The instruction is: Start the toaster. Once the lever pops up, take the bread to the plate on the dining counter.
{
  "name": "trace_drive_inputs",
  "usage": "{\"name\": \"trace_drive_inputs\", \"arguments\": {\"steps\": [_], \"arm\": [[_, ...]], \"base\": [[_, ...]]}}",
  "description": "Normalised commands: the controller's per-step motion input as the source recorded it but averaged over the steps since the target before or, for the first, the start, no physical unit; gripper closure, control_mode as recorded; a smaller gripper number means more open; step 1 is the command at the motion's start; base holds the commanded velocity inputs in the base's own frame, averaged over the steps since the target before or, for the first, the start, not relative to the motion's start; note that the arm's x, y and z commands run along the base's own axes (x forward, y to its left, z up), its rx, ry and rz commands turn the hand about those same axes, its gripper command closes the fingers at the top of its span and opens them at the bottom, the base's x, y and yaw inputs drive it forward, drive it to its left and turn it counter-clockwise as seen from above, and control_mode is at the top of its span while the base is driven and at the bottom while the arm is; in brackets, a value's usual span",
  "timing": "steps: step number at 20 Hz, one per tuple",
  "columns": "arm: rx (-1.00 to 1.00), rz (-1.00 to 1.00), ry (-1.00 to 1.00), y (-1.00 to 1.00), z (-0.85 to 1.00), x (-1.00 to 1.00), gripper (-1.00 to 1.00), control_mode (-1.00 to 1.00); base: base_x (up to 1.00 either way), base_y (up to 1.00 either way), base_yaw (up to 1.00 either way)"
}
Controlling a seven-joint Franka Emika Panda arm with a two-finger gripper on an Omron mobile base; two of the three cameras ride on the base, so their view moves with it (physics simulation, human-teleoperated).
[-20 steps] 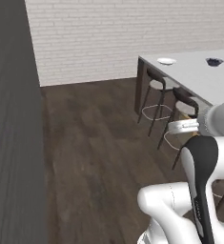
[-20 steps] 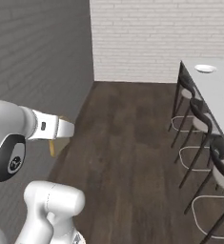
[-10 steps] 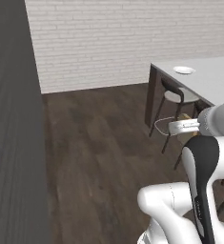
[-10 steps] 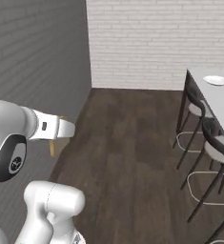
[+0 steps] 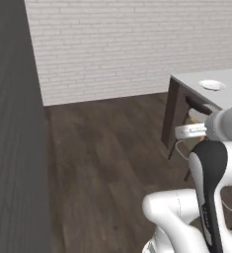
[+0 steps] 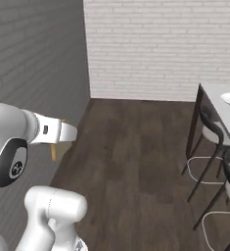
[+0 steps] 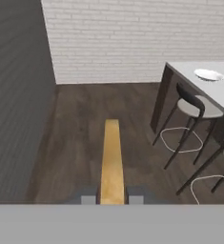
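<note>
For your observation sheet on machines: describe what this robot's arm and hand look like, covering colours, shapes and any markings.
The arm is glossy white with rounded, tube-like links and bulging joints. A dark cap on one joint carries a small round white logo. A long black panel runs along another link. The hand is a boxy white block with a small dark mark, and its fingertips are small and dark grey.

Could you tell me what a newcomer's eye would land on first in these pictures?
Probably the bread, seen edge-on as a tan strip clamped in the gripper at the bottom of the hand view. Next, the white plate on the dining counter at upper right, with dark stools lined along its side.
</note>
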Motion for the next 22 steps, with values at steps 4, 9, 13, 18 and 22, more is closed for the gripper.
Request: {"name": "trace_drive_inputs", "arguments": {"steps": [4,9,13,18,22], "arm": [[0.0,0.0,0.0,0.0,0.0,0.0,1.0,1.0],[0.0,0.0,0.0,0.0,0.0,0.0,1.0,1.0],[0.0,0.0,0.0,0.0,0.0,0.0,1.0,1.0],[0.0,0.0,0.0,0.0,0.0,0.0,1.0,1.0],[0.0,0.0,0.0,0.0,0.0,0.0,1.0,1.0]], "base": [[1.0,0.25,0.0],[0.99,0.24,-0.02],[0.88,0.16,-0.18],[0.76,0.11,-0.43],[0.67,0.16,-0.61]]}}
